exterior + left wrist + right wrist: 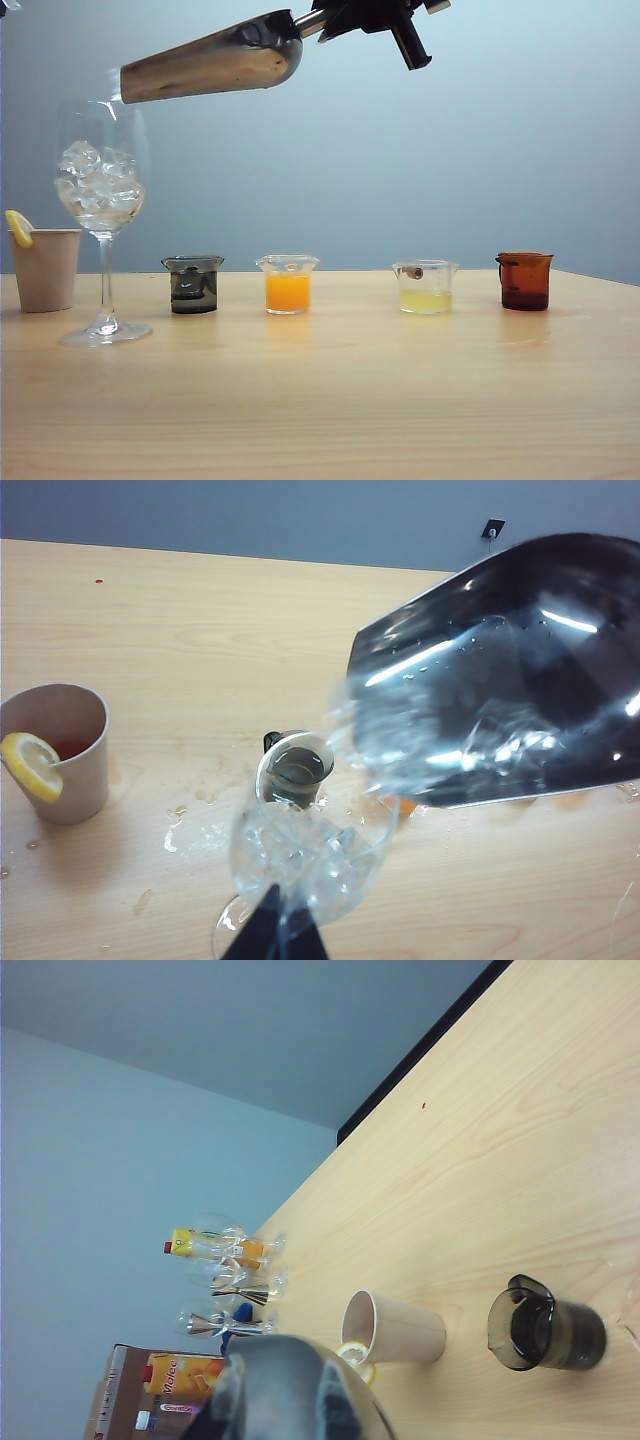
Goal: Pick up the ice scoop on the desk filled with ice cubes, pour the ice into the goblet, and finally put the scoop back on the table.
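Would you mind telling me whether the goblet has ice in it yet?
Yes. The goblet stands upright on the table with ice cubes piled in its bowl, while the right hand holds the scoop above it.

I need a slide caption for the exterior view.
Right gripper tilts the ice scoop above the goblet, already holding ice cubes.

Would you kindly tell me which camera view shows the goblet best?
The exterior view: the goblet stands whole on the table, ice cubes filling its bowl, stem and foot clear. The left wrist view looks down into its bowl, partly blurred. The right wrist view does not show it.
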